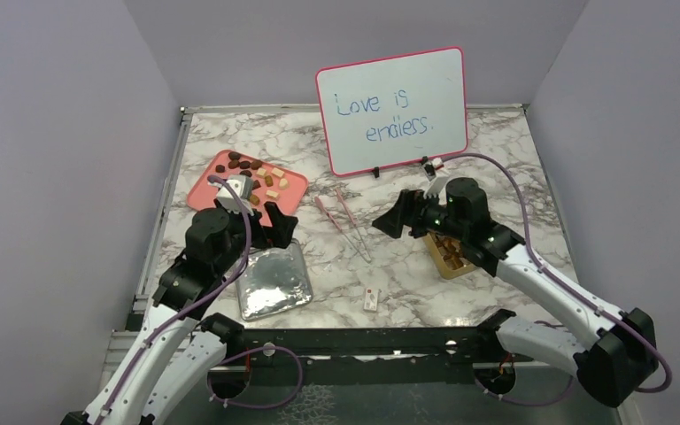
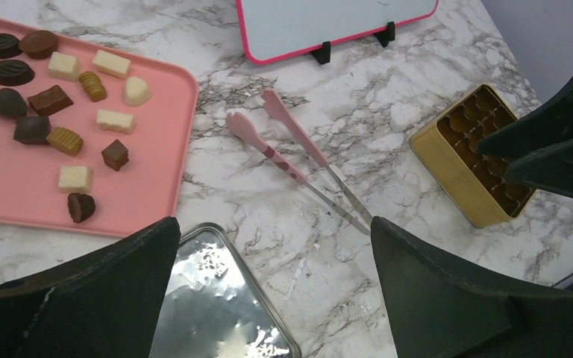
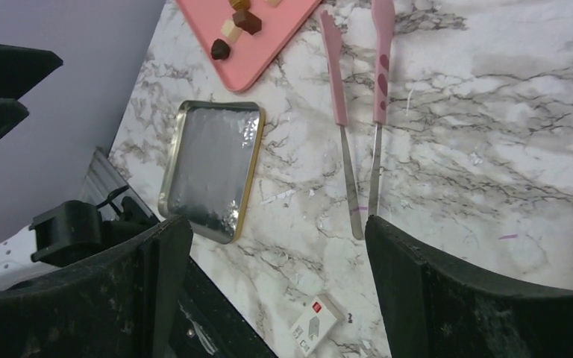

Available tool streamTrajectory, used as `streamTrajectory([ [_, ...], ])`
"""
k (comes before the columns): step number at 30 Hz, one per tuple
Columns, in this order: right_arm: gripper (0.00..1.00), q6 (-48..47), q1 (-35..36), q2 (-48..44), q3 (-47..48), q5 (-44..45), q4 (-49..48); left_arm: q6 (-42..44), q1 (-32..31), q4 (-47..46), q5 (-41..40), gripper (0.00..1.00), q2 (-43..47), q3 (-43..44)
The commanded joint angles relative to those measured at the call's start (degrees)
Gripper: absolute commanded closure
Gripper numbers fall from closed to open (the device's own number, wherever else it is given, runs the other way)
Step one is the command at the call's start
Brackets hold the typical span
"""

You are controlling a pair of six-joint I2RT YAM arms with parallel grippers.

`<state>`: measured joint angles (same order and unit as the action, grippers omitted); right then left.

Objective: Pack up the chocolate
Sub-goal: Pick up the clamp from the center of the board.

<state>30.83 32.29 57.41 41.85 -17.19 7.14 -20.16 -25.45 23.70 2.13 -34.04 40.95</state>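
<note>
The chocolates lie loose on a pink tray at the back left: dark brown, tan and white pieces. They show clearly in the left wrist view, and a few in the right wrist view. The gold box with its empty moulded insert sits at the right, partly under my right arm, and shows in the left wrist view. My left gripper is open and empty above the tray's near corner. My right gripper is open and empty, left of the box.
Pink-handled tongs lie mid-table. A silver lid lies near my left arm. A small white tag lies near the front edge. A whiteboard stands at the back.
</note>
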Motion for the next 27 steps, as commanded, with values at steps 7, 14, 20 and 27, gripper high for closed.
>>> streamTrajectory([
  [7,0.20,-5.27,9.66,20.93,9.09,11.68,-2.13,-0.25,0.40,1.93,-7.54,0.01,4.98,-1.23],
  [14,0.23,-9.41,18.07,34.80,18.41,27.20,4.27,-0.29,0.40,2.10,-9.34,0.01,8.11,-1.62],
  [20,0.21,-11.12,18.90,41.36,21.11,30.90,4.24,-0.15,0.40,2.06,-9.27,0.01,8.24,-1.75],
  [27,0.21,-13.08,19.47,46.83,23.12,33.16,3.49,0.03,0.40,2.05,-8.90,0.01,7.26,-1.55],
])
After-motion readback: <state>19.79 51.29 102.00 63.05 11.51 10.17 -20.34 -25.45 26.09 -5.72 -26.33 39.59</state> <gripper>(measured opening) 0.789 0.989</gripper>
